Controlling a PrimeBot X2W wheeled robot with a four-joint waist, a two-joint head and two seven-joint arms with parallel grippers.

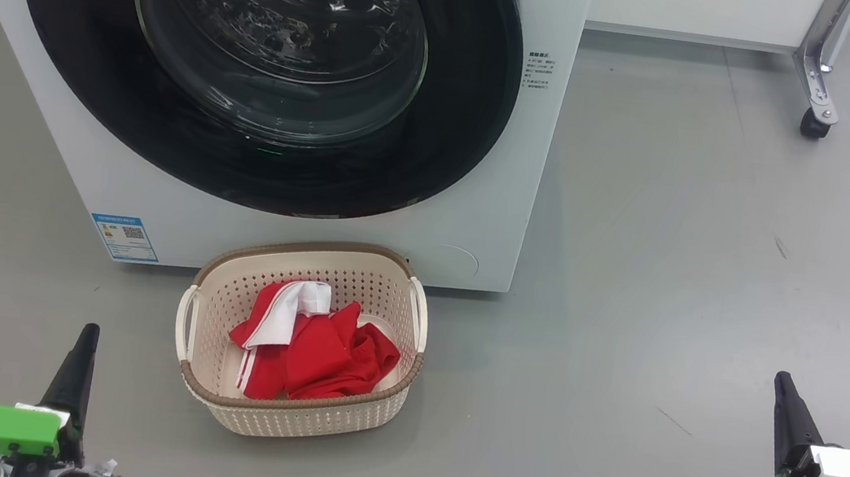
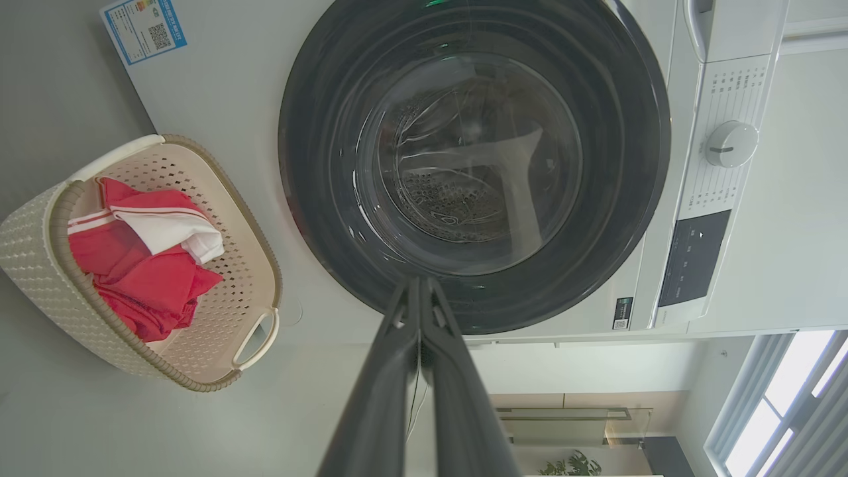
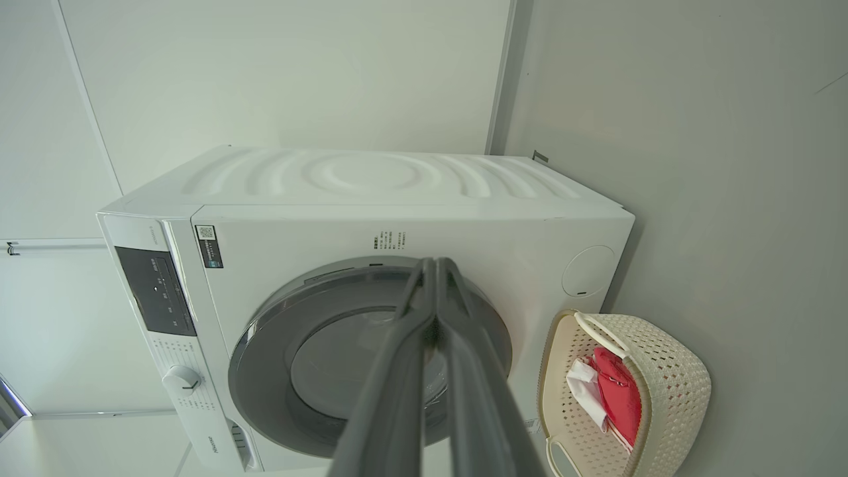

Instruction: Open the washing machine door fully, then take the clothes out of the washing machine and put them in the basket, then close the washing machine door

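The white washing machine [image 1: 485, 156] fills the upper left of the head view, and its round black-rimmed door [image 1: 269, 54] lies flush against the front, closed. On the floor just in front stands the cream basket [image 1: 219, 302] holding the red clothes [image 1: 327, 357] with white trim. My left gripper [image 1: 86, 333] sits at the lower left, shut and empty, left of the basket. At the lower right my right gripper [image 1: 782, 382] is shut and empty too, well away from the basket. The left wrist view has the door [image 2: 474, 165], basket [image 2: 40, 258] and clothes [image 2: 142, 278]; the right wrist view has the machine [image 3: 371, 192] and basket [image 3: 676, 377].
Grey floor spreads to the right of the machine. A wheeled metal leg [image 1: 816, 109] of a white unit stands at the upper right. A small blue label [image 1: 124, 236] marks the machine's lower left corner.
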